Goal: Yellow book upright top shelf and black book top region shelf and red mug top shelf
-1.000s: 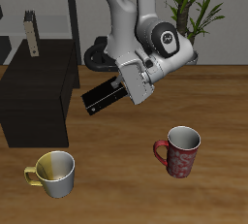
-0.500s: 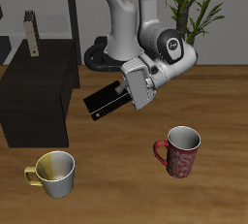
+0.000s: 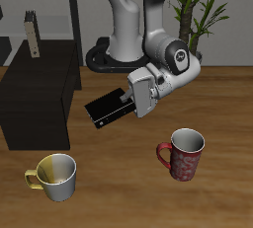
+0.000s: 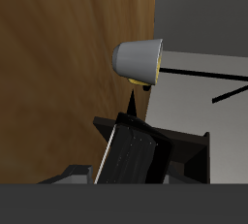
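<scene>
Gripper [image 3: 133, 102] and black book [image 3: 111, 108] hang together in the exterior view, above the wooden table [image 3: 227, 114] and just beside the near corner of the shelf [image 3: 40, 99]. The fingers are pinched on one end of the book, which juts out nearly level toward the shelf, a little tilted. It looks rigid and thick, so it should not flex; held at one end like this, though, its weight has leverage and it could swing or slip in the grasp if moved fast. The yellow book [image 3: 32, 35] already stands upright far back on the shelf top. The red mug [image 3: 183, 154] sits near the table's front edge, well apart from the shelf, its handle on the side toward the yellow mug [image 3: 55, 176]. I would judge it hard and smooth-walled, best taken by the rim or across the wall, with the handle avoided. The yellow mug stands nearer the front, below the shelf corner.

From the wrist view, the black book fills the space between the fingers, its dark cover and ribbed edge visible, clamped firmly on both faces. Beyond it lie the yellow mug [image 4: 138, 58], the table's wood grain, and a pale floor. The shelf cannot be made out with certainty here.
</scene>
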